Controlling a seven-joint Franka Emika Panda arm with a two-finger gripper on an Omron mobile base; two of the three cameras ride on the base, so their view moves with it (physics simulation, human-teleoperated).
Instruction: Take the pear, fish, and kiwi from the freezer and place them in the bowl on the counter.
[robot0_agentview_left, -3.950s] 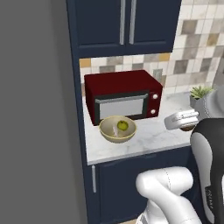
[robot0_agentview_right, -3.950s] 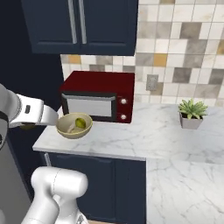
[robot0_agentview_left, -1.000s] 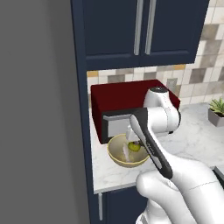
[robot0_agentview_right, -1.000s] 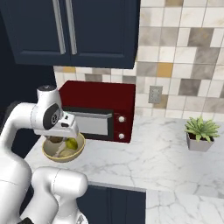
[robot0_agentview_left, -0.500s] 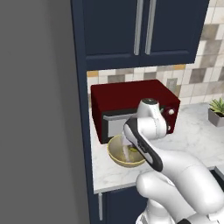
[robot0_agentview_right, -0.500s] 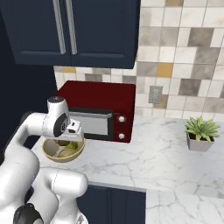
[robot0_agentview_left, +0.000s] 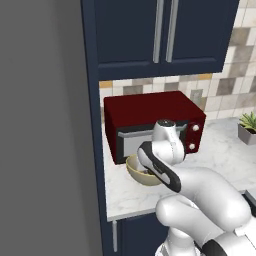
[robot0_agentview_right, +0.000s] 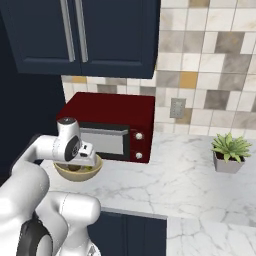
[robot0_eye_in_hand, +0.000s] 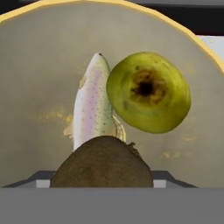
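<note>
The tan-yellow bowl (robot0_agentview_left: 134, 171) (robot0_agentview_right: 75, 175) stands on the white marble counter (robot0_agentview_right: 150, 185) in front of the microwave. My gripper (robot0_agentview_right: 79, 166) reaches down into it from above. In the hand view the bowl's speckled inside (robot0_eye_in_hand: 39, 65) holds the pale fish (robot0_eye_in_hand: 94, 105) lying lengthwise and the yellow-green pear (robot0_eye_in_hand: 148, 92) to its right, touching it. The brown kiwi (robot0_eye_in_hand: 103, 164) sits large and close at the gripper, between its jaws, covering the fingertips and hanging over the fish's tail. The freezer's grey side (robot0_agentview_left: 45, 125) rises on the left; its inside is out of view.
A dark red microwave (robot0_agentview_right: 115, 125) stands right behind the bowl. Navy wall cabinets (robot0_agentview_right: 80, 35) hang above it. A small potted plant (robot0_agentview_right: 229, 152) sits at the far right of the counter. The counter's front edge runs just before the bowl.
Over the last second my hand has come down from above the bowl into it, with the kiwi. Since the oldest frames the base has driven closer and the kiwi has come into the bowl.
</note>
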